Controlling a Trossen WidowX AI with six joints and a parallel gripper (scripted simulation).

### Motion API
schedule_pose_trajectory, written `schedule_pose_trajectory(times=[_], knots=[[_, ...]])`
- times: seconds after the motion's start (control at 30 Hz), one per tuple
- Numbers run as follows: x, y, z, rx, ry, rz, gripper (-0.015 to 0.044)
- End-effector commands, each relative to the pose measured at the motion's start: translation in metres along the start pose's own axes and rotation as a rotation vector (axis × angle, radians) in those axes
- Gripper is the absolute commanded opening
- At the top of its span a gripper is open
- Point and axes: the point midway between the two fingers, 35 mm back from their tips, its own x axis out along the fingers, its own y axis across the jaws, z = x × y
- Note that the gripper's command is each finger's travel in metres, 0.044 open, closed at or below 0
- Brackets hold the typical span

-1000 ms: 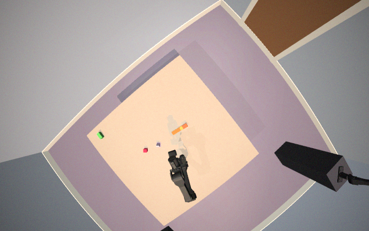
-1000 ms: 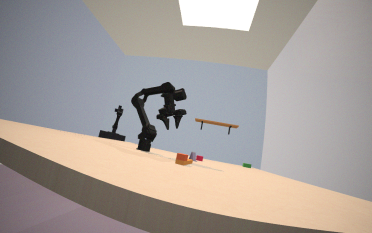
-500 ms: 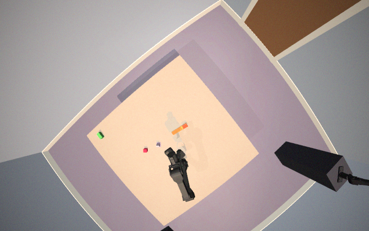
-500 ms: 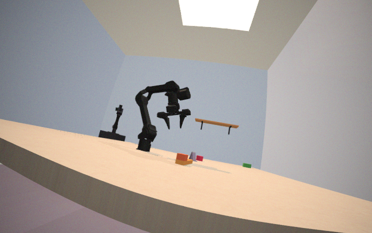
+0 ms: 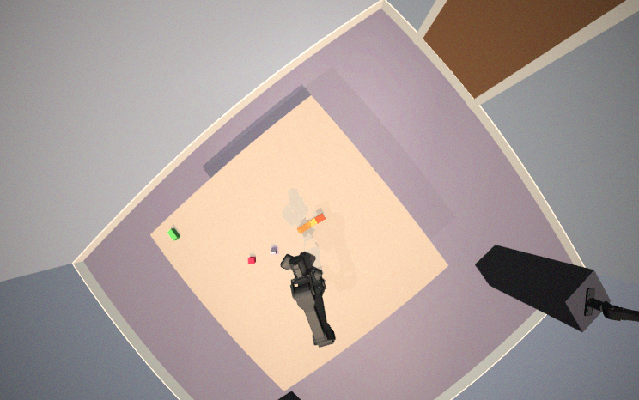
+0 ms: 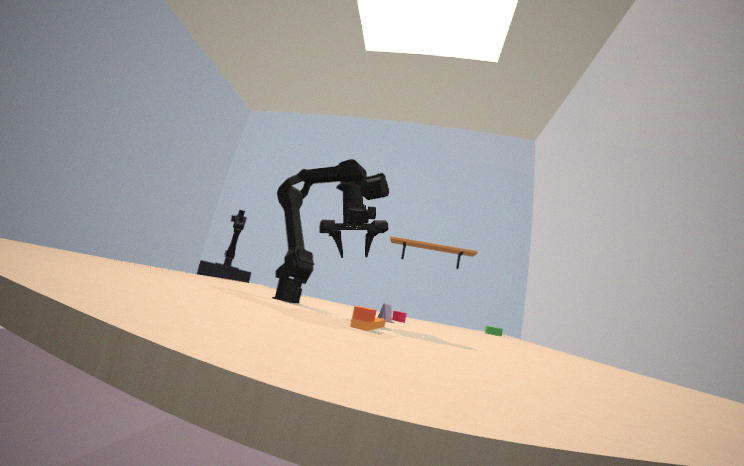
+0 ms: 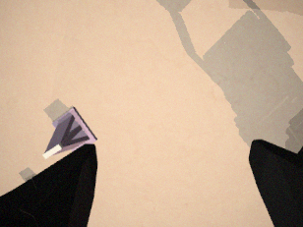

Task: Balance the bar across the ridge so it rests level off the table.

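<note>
The orange bar (image 5: 304, 227) (image 6: 377, 324) lies on the table, with a yellow middle mark and a raised red-orange block (image 5: 320, 217) (image 6: 363, 313) on one end. It is out of the wrist view. The ridge (image 5: 274, 250) (image 6: 385, 313) (image 7: 63, 131) is a small lavender wedge with a narrow top, standing on the table apart from the bar. My gripper (image 6: 354, 256) (image 7: 173, 144) is open and empty, pointing down high above the table. In the wrist view the ridge shows by the left finger's tip, partly hidden by that finger.
A red cube (image 5: 252, 259) (image 6: 399, 316) sits near the ridge. A green block (image 5: 173, 233) (image 6: 493, 330) lies near the table's left corner in the top view. A wall shelf (image 6: 433, 246) and a second black arm (image 6: 233, 241) stand in the background.
</note>
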Motion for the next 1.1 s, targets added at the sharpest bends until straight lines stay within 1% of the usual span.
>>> schedule_pose_trajectory(times=[0.0, 1.07], knots=[[0.000, 0.003, 0.006, -0.094, -0.005, -0.008, 0.0315], [0.015, 0.024, 0.056, -0.987, 0.020, -0.090, 0.0315]])
